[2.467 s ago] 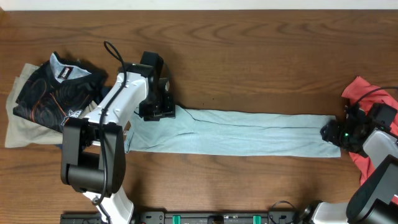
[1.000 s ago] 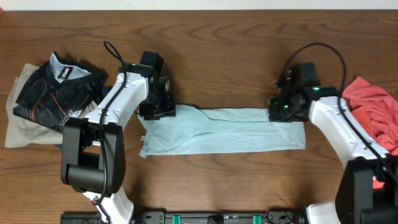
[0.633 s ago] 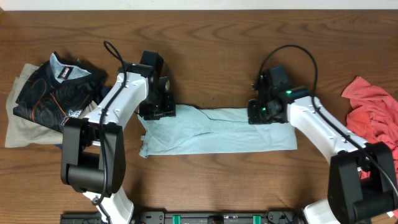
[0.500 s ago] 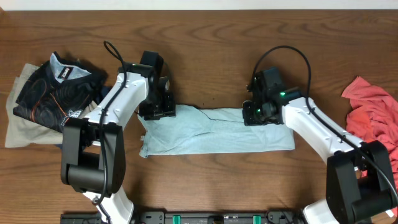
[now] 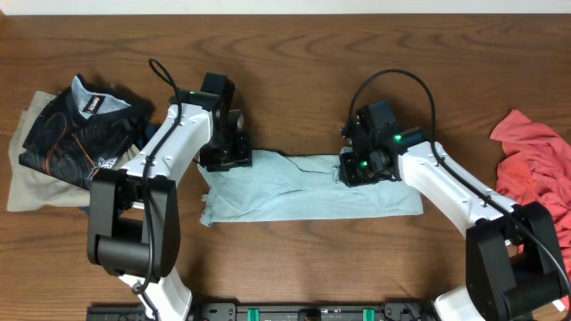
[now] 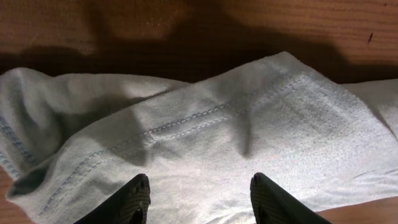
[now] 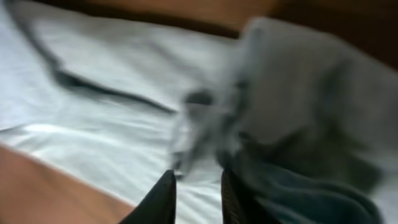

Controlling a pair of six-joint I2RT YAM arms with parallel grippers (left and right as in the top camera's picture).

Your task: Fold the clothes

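Note:
A light blue garment (image 5: 294,198) lies as a long strip across the table's middle, its right part doubled back over itself. My left gripper (image 5: 225,160) is open and rests on the garment's left end; the left wrist view shows its fingers (image 6: 200,199) spread wide over the stitched cloth (image 6: 205,124). My right gripper (image 5: 355,169) is part open at the garment's right end, above the strip's middle. The right wrist view is blurred, with a grey fold bunched at the fingers (image 7: 198,193) over the flat cloth (image 7: 93,118).
A black patterned garment (image 5: 71,134) lies on a beige cloth (image 5: 27,192) at the far left. A crumpled red garment (image 5: 531,165) lies at the far right edge. Cables loop above both arms.
My right gripper has carried the garment's right end from the far right to the middle, doubling the strip over itself. The left arm has not moved.

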